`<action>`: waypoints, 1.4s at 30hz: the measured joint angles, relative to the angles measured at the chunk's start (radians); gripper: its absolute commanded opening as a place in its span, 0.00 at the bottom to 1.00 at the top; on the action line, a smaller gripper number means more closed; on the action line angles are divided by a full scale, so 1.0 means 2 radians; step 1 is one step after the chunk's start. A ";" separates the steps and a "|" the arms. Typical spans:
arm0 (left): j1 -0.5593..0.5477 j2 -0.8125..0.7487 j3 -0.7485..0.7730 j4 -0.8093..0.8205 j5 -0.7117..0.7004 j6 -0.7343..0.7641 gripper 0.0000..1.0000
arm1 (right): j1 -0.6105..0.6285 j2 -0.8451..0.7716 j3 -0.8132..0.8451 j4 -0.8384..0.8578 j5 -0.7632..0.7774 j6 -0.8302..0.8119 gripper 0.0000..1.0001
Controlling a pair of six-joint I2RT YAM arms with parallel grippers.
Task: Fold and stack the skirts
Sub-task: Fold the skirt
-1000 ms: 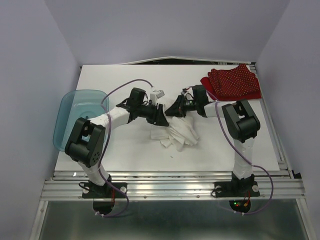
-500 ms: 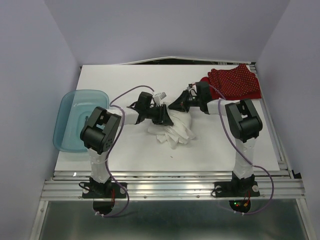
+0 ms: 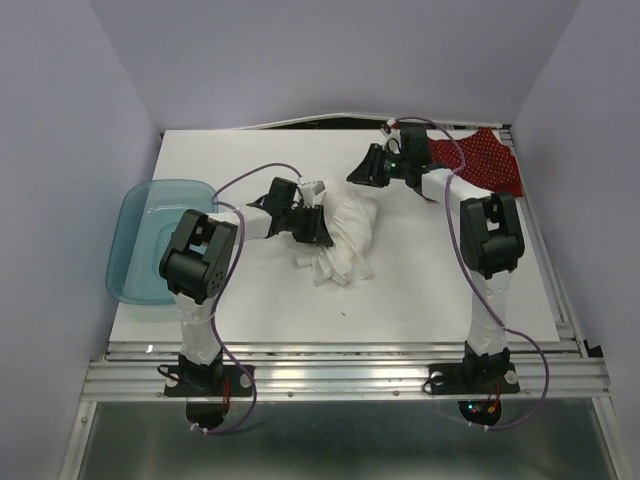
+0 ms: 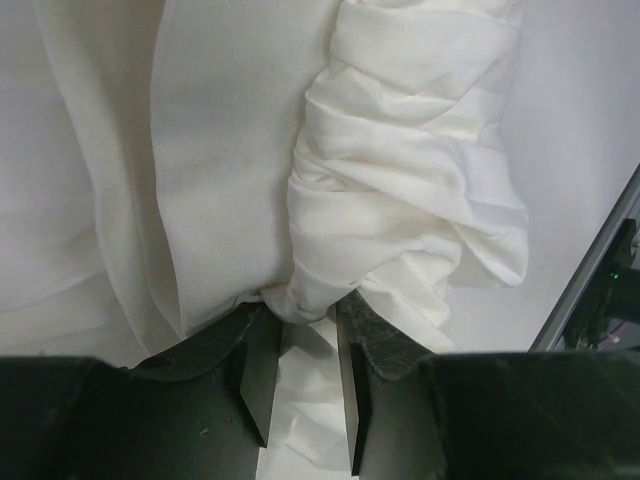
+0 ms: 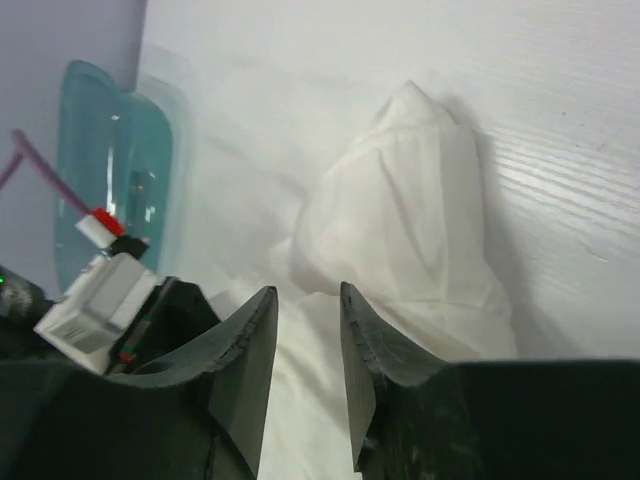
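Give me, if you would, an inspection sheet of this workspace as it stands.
Surface: white table, one small dark speck near the front.
Job's things: white skirt bunched mid-table, unfolded; red dotted skirt at the far right corner, apart from it.
Clutter: teal tub at the left edge.
Grippers: left gripper pinching the white skirt; right gripper slightly open, empty.
Cables: purple cables looped along both arms.
Surroundings: lilac walls; metal rail at the near edge.
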 measured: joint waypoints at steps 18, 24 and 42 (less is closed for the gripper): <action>0.013 -0.122 -0.034 -0.168 -0.014 0.203 0.55 | 0.001 -0.023 -0.160 -0.087 -0.038 -0.147 0.27; 0.014 -0.259 -0.022 -0.229 -0.008 0.298 0.68 | 0.003 -0.080 -0.229 -0.135 -0.049 -0.192 0.30; -0.018 -0.132 0.073 -0.262 -0.065 0.326 0.84 | 0.004 -0.082 -0.037 -0.216 -0.002 -0.256 0.32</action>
